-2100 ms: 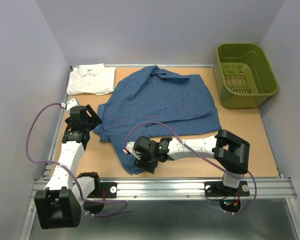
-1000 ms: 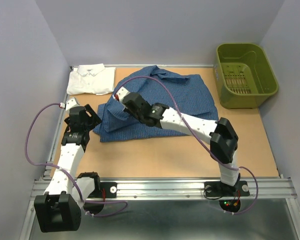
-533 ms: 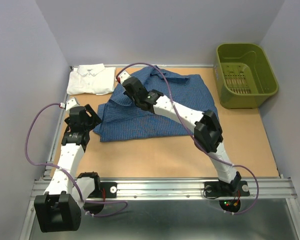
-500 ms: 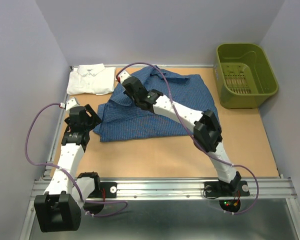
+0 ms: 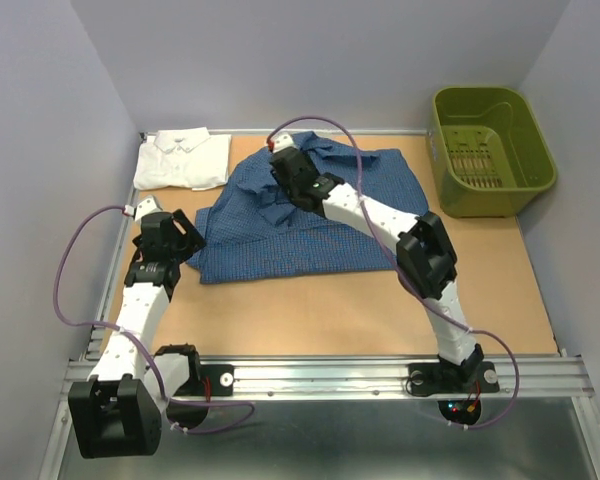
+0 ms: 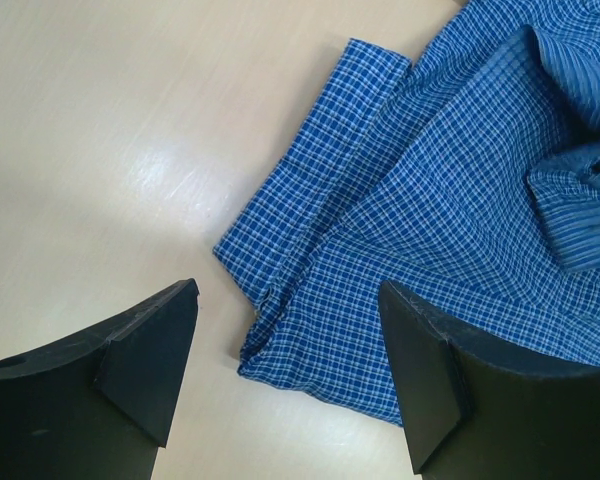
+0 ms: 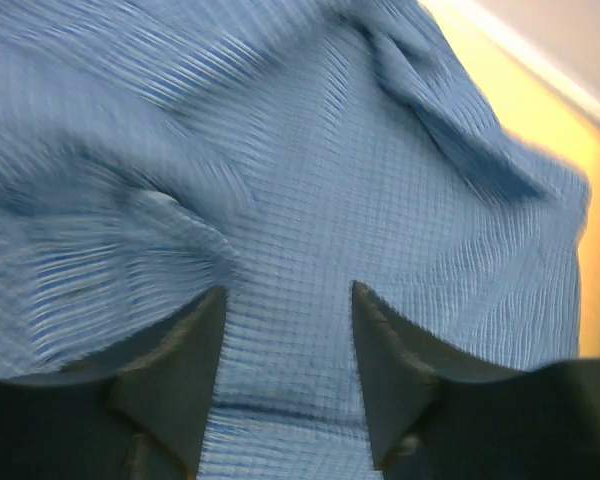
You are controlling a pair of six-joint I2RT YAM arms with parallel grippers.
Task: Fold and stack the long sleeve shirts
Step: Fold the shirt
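The blue checked shirt (image 5: 280, 245) lies across the middle of the tabletop (image 5: 310, 310), the white shirt (image 5: 183, 160) folded in its far left corner. The right claw (image 7: 287, 297) hangs over the blue shirt's far part, jaws apart and empty; the left claw (image 6: 290, 300) stands wide open above that shirt's near left corner.

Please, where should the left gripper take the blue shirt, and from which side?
Probably the near left corner of the blue shirt. The folded hem bunches there into a thick edge beside bare table. The open left gripper hangs just above, so come down from the left, one finger on table, one on cloth.
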